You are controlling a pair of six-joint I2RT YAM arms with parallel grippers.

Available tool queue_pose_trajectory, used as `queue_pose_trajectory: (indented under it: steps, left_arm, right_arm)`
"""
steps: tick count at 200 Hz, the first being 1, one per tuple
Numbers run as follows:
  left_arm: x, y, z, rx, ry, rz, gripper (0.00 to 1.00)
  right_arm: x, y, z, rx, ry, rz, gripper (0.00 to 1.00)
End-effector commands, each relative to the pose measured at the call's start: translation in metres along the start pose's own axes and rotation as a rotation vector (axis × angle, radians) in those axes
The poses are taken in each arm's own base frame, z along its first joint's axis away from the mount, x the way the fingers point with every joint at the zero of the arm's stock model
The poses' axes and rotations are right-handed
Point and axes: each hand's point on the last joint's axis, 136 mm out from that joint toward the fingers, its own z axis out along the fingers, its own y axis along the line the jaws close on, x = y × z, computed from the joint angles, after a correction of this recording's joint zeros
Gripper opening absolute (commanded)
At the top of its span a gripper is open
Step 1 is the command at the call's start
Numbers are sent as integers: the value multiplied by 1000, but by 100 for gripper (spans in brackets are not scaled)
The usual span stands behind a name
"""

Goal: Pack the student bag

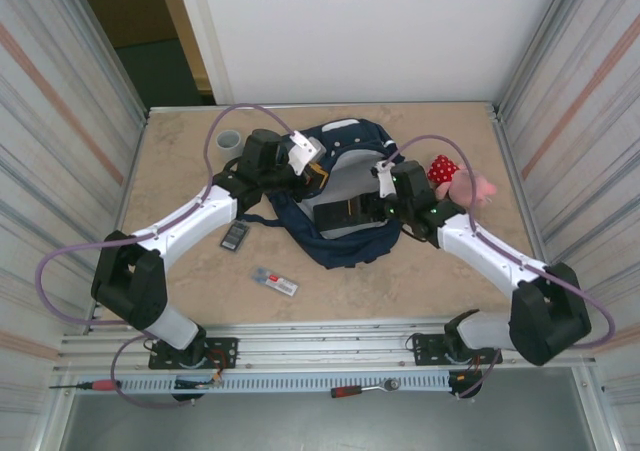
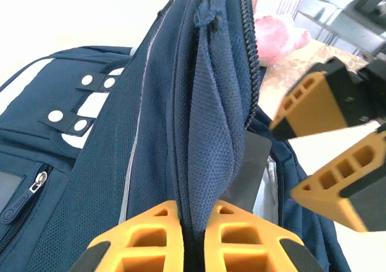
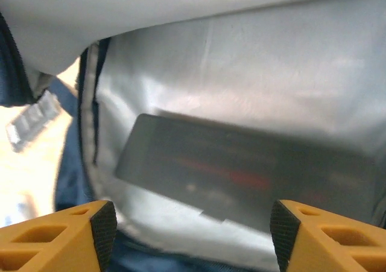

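Observation:
The navy student bag [image 1: 345,243] lies in the middle of the table with its mouth held up. My left gripper [image 1: 312,171] is shut on the bag's edge; in the left wrist view its fingers [image 2: 193,227] pinch the mesh flap beside the zipper [image 2: 250,49]. My right gripper [image 1: 368,209] stands open at the bag's mouth, its orange fingers [image 2: 319,106] showing in the left wrist view. In the right wrist view the right gripper [image 3: 193,236] has nothing between its pads, and a dark flat item [image 3: 241,169] lies beyond them on the grey lining [image 3: 253,73].
A red and pink plush toy [image 1: 455,179] sits right of the bag. On the left are a grey cup [image 1: 228,141], a small black device [image 1: 236,235] and a white packet [image 1: 275,282]. Metal walls close in both sides.

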Motion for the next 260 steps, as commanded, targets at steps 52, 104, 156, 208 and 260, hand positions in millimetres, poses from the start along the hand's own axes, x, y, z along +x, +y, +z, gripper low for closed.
queue_pose_trajectory:
  steps: [52,104,156,208,260]
  left_arm:
    - [-53,-15,-18,56,-181,11,0]
    - [-58,-32,-18,133,-204,6,0]
    - [-52,-56,-11,222,-185,17,0]
    - [-35,-72,1,286,-173,-60,0]
    - [-35,-82,7,310,-169,-75,0]
  right_arm:
    - [52,-14,15,-27,123,916,69]
    - [33,-24,42,-18,69,955,66]
    - [16,-31,55,-50,18,974,54]
    - [13,-48,63,-11,-6,1011,69]
    - [-49,-16,60,-176,-154,833,47]
